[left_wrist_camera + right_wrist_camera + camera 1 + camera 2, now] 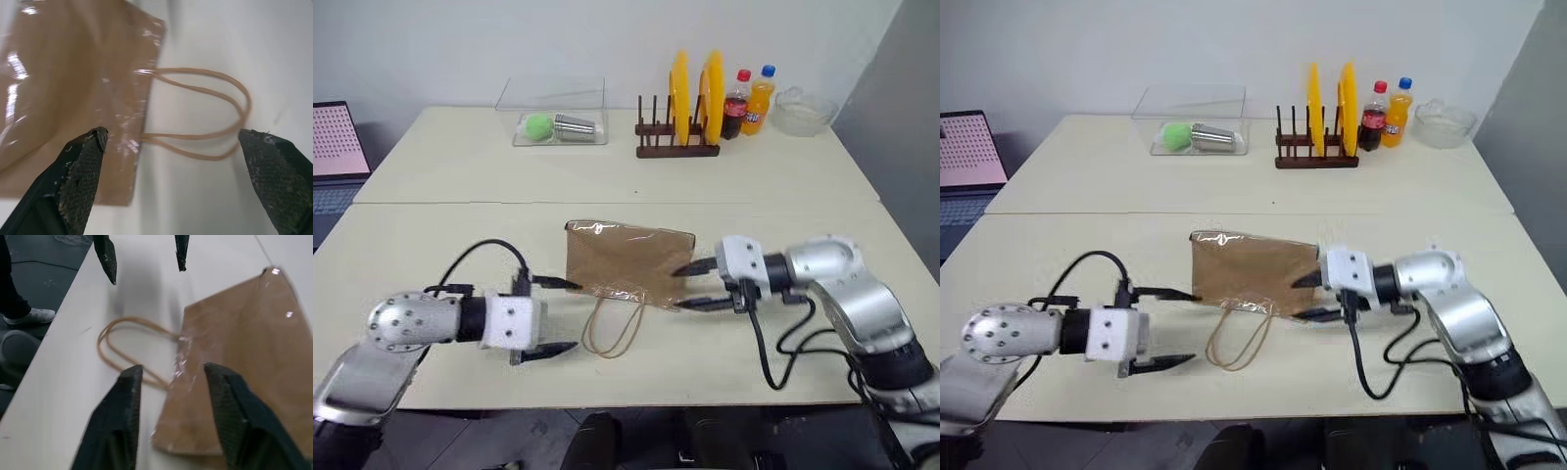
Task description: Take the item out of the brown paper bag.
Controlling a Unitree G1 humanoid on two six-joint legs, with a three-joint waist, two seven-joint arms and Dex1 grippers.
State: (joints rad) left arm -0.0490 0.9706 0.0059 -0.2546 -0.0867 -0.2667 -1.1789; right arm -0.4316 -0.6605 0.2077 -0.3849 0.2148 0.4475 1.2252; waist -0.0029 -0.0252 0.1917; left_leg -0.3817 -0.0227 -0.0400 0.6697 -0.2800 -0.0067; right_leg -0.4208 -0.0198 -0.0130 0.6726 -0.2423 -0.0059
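Note:
The brown paper bag (626, 259) lies flat on the near table, its two loop handles (612, 333) pointing toward the front edge. The item is hidden. My left gripper (570, 315) is open just left of the bag's mouth and handles; in the left wrist view its fingers (80, 171) frame the bag's (73, 98) corner and the handles (205, 112). My right gripper (679, 290) is open at the bag's near right corner. In the right wrist view its jaws stand apart over the bag's (244, 357) mouth edge, with the left gripper (146, 275) across from it.
At the back of the far table stand a wooden rack with yellow plates (690, 113), a cola bottle (736, 106), an orange soda bottle (759, 102), a glass bowl (803, 113) and a clear tray (558, 125) holding a green ball and a metal cup. A laptop (337, 147) sits far left.

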